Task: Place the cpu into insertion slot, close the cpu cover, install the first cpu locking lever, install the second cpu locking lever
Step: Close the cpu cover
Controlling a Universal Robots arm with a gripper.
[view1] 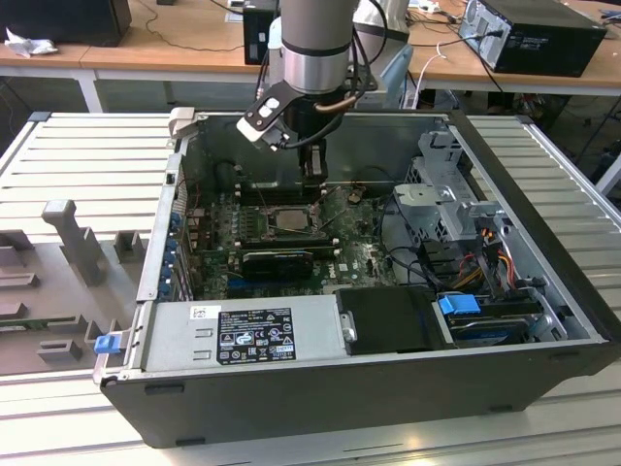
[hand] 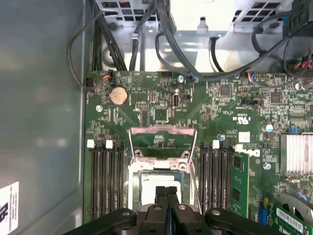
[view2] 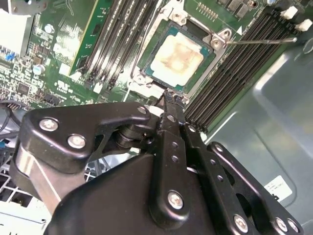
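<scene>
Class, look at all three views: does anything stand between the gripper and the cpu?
Nothing visible does. The cpu lies bare in the insertion slot. The cpu cover is folded open, off the slot. The gripper, fingers shut, hangs close above the slot's edge.

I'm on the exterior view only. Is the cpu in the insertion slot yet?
Observer: Yes. In the second wrist view the cpu lies flat in the insertion slot, with pale residue on its top.
Operator: Cover down?
Observer: No. In the first wrist view the cpu cover is swung open, and green board shows through its window.
Operator: Holding anything?
Observer: No. The gripper is shut by the slot's edge, its fingers pressed together with nothing between them.
</scene>
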